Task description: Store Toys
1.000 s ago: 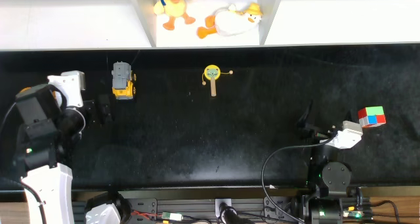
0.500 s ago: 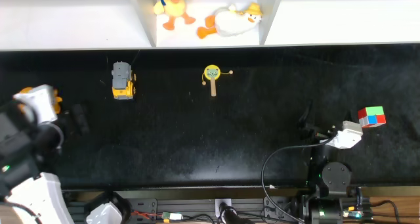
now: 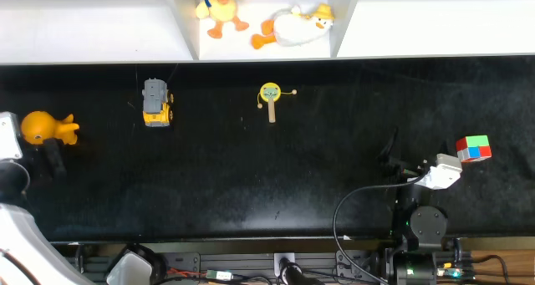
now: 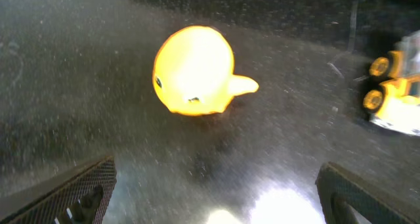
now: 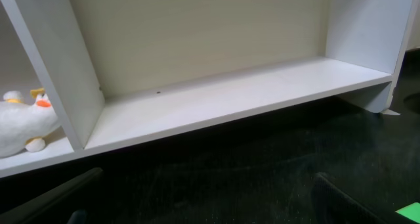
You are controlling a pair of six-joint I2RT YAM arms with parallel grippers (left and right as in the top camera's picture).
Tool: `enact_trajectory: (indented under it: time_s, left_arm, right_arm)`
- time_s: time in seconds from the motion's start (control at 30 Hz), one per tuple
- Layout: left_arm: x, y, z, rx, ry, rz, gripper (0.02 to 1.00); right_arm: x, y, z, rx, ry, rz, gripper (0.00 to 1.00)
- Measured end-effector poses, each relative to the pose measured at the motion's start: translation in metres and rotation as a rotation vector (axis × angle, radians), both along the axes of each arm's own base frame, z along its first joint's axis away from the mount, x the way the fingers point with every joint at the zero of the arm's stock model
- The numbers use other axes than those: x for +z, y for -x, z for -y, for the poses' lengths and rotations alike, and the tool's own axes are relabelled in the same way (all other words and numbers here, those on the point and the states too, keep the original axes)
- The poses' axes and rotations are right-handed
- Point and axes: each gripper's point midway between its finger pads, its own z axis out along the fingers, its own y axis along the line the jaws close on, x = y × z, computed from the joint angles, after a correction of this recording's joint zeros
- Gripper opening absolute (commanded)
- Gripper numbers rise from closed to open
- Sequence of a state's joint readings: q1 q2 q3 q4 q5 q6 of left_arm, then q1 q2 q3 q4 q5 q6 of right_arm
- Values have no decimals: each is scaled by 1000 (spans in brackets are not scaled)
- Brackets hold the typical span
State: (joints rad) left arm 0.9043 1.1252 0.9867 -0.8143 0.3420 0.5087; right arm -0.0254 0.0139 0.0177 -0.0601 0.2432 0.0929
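Orange toy [image 4: 193, 69] lies on the desk [image 4: 65, 86]; left hand [image 4: 216, 184] hovers above the toy, spread wide, likely to straddle it for pickup. Right hand [image 5: 210, 201], far from the toy, is also wide.

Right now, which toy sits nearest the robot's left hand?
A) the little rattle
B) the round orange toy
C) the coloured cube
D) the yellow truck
B: in the left wrist view the round orange toy lies on the dark table just ahead of the open left hand, while the yellow truck sits farther off to one side.
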Motion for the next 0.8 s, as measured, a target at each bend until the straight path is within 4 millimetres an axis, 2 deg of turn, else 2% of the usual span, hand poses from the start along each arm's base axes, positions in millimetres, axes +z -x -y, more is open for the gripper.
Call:
enact_trajectory:
  time_s: [0.33,0.47,0.6,0.8]
  left_arm:
    - [-32,-24,-49,10,-72,-45,998]
    - [-48,-30,-55,-12,-69,-75,998]
    - [-60,-46,-57,-49,-70,-70,998]
    - [-63,-62,-58,-81,-91,-47,998]
  right_arm:
    - [0,0,0,1,0,0,996]
    - [0,0,0,0,0,-1,996]
    - [0,0,0,0,0,0,996]
    - [0,0,0,0,0,0,993]
